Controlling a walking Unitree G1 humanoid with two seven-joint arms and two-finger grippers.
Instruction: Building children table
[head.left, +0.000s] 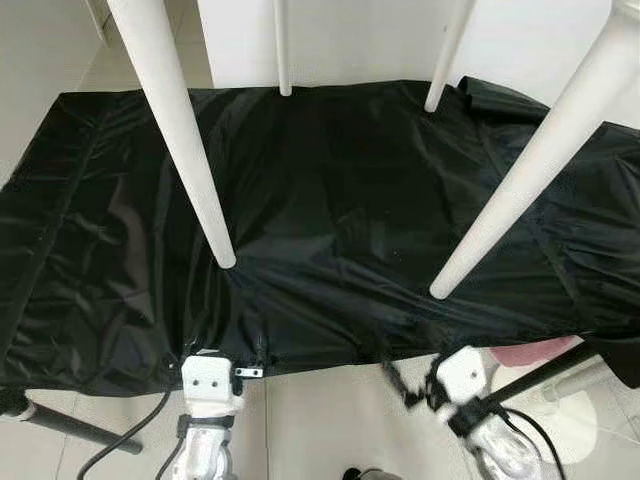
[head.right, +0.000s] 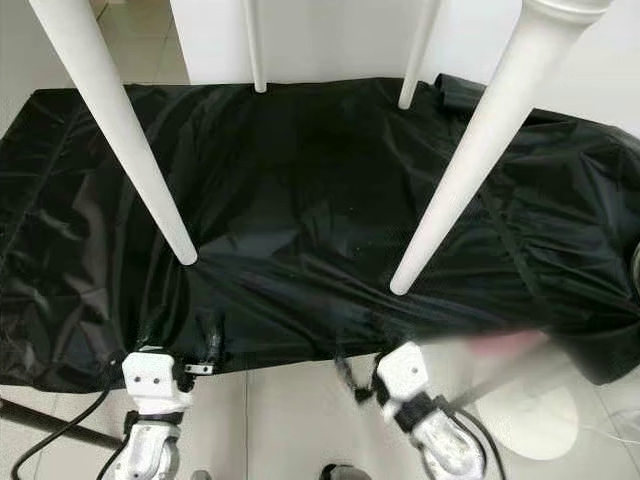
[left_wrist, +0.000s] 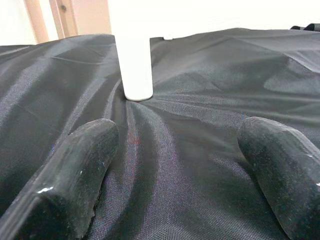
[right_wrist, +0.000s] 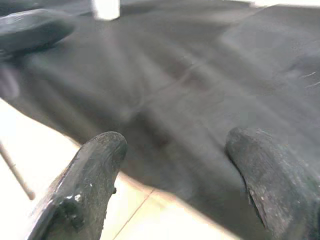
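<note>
A black fabric sheet (head.left: 340, 220) lies spread over a table top above the pale tiled floor (head.left: 320, 420), creased and wrinkled, its near hem running across the lower part of the head views. The children's table stands on it; four white legs are visible. The near left leg (head.left: 175, 130) and near right leg (head.left: 530, 160) taper downward and splay outward, each foot resting on the sheet and pressing folds into it. The two far legs (head.left: 283, 50) are seen at the back edge of the sheet, in front of a white wall panel (head.left: 330, 40).

The left gripper (left_wrist: 180, 160) is at the near hem, directly in front of the near left leg (left_wrist: 134, 65). Its two black fingers (left_wrist: 75, 170) are spread wide and lie on or just above the fabric, with only cloth between them; they grip nothing. Whether the pads actually touch the cloth cannot be determined.

The right gripper (right_wrist: 175, 170) is at the near hem in front of the near right leg, over the sheet's edge where the cloth ends at the table top's edge. Its fingers (right_wrist: 87, 185) are likewise wide apart and hold nothing. The right wrist view is blurred.

A black cable (head.left: 130, 440) hangs by the left arm. A white round base with a pinkish item (head.left: 545, 400) sits on the floor to the right, partly blurred
</note>
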